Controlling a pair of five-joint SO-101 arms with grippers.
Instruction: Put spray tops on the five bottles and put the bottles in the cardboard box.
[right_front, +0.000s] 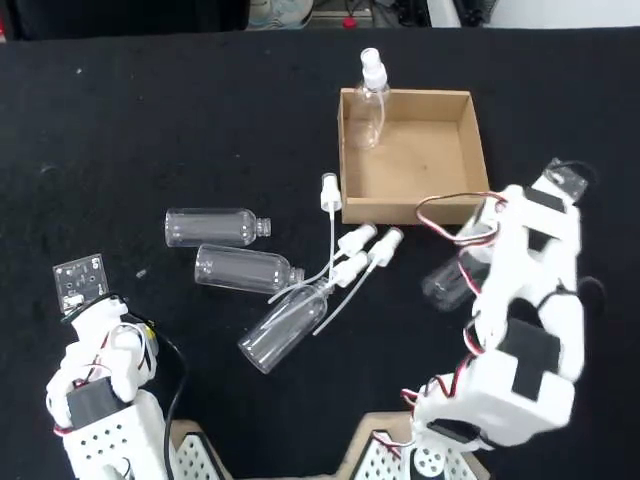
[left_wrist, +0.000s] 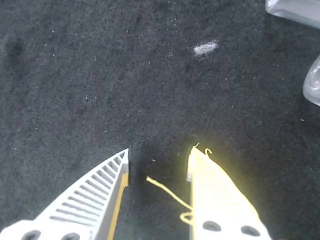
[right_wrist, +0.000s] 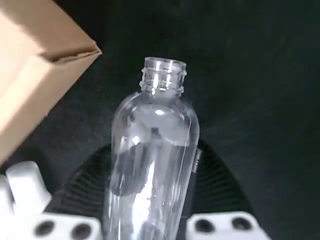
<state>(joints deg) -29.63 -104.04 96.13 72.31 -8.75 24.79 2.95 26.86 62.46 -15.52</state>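
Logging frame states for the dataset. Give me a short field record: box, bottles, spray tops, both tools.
box: cardboard box, open, on the far part of the table
capped bottle: one, spray top fitted, in a corner of the box
loose bottles: three, uncapped, lying on the table
spray tops: four loose, between those bottles and the box
held bottle: uncapped, near the box
right tool: shut on the held bottle
left tool: open, holding nothing, over bare table
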